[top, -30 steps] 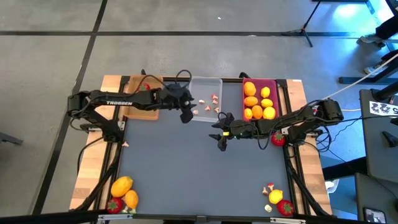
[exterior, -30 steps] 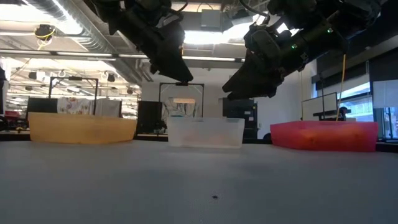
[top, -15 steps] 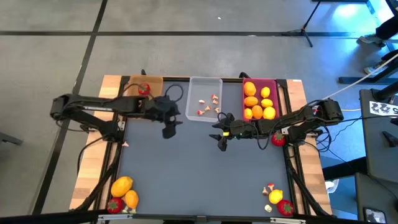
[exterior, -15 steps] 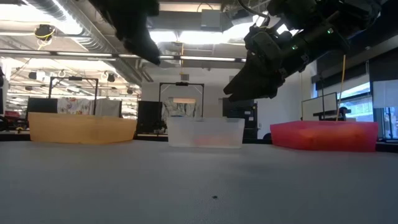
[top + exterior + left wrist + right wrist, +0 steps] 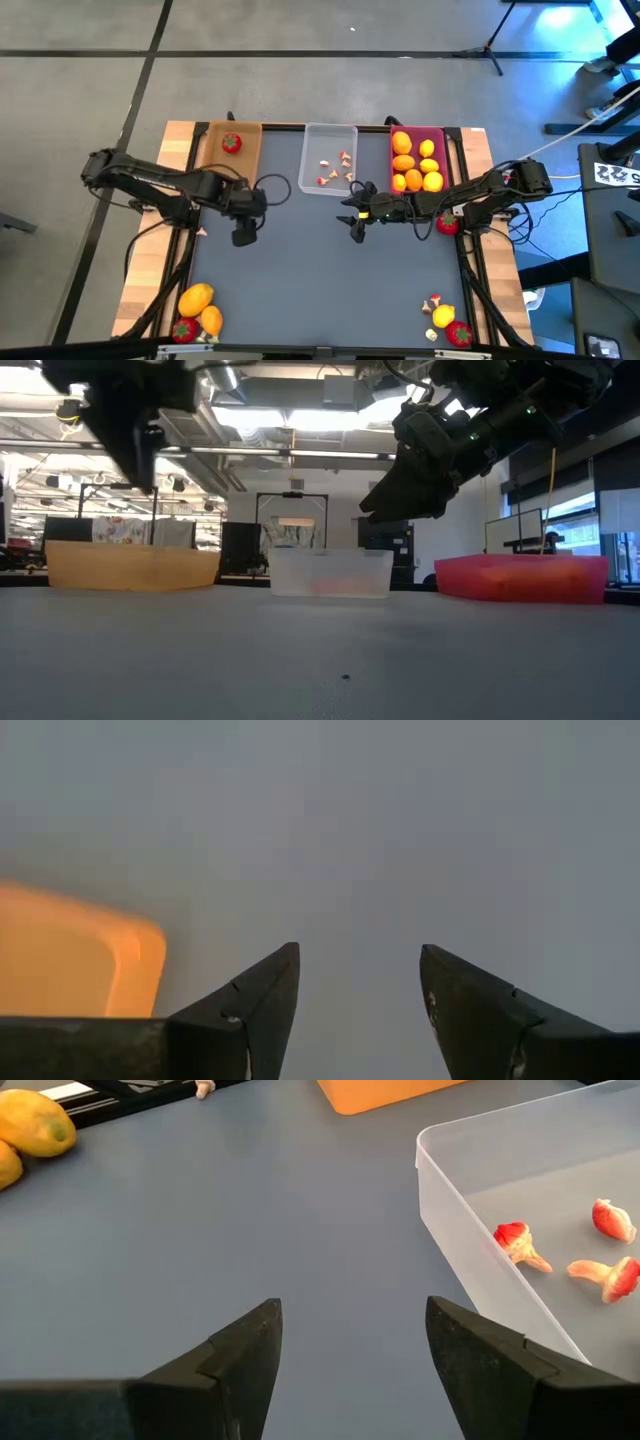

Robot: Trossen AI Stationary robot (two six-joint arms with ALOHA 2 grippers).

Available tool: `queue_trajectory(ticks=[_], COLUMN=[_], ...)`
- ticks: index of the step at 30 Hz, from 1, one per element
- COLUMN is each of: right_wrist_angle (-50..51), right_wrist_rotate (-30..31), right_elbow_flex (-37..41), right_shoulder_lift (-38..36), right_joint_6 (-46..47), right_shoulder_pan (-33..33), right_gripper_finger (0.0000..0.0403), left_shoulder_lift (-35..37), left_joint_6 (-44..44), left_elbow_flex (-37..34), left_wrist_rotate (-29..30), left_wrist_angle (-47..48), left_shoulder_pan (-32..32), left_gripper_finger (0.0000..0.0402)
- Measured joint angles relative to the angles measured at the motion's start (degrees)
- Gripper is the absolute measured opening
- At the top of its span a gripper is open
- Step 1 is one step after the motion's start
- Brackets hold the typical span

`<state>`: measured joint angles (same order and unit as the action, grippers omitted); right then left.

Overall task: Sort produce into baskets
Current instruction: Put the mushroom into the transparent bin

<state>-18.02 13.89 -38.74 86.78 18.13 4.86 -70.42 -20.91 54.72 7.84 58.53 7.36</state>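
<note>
Three baskets stand along the far edge: a tan one [image 5: 232,150] holding a red strawberry [image 5: 231,143], a clear one [image 5: 330,170] with mushroom bits [image 5: 520,1245], and a magenta one [image 5: 420,158] with orange and yellow fruits. My left gripper [image 5: 243,236] is open and empty above the mat, left of centre. My right gripper [image 5: 356,213] is open and empty near the clear basket's near edge. Loose produce lies at the near left [image 5: 197,300] and near right [image 5: 443,318] corners.
A red strawberry [image 5: 446,224] lies on the dark mat at its right edge, beside my right arm. The dark mat's middle [image 5: 330,280] is bare. Beyond the table, a room with racks and lights shows in the low view.
My left gripper has drawn back from over the clear basket toward the table's left and near edges, opening wider on the way. My right gripper has kept still.
</note>
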Motion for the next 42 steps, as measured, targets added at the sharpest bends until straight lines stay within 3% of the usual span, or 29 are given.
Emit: queue_trajectory(ticks=[6,14,31,42], right_wrist_angle=[-0.07,0.14,0.31,1.08], right_wrist_rotate=[0.01,0.01,0.0,0.0], right_elbow_flex=[0.0,0.0,0.0,0.0], right_shoulder_lift=[0.0,0.0,0.0,0.0], right_joint_6=[0.0,-0.01,-0.02,-0.02], right_shoulder_pan=[0.01,0.02,0.02,0.01], right_gripper_finger=[0.0243,0.0243,0.0243,0.0243], left_shoulder_lift=[-4.6,-12.48,-32.9,-39.35], left_joint_6=[-2.96,-3.18,-2.89,1.29], left_elbow_flex=[0.0,0.0,-0.21,-8.22], left_wrist_rotate=[-0.44,-6.47,-13.01,-14.93], left_wrist_angle=[7.23,10.13,16.1,15.9], left_shoulder_pan=[1.66,2.87,3.27,2.99], left_gripper_finger=[0.0202,0.0202,0.0202,0.0202])
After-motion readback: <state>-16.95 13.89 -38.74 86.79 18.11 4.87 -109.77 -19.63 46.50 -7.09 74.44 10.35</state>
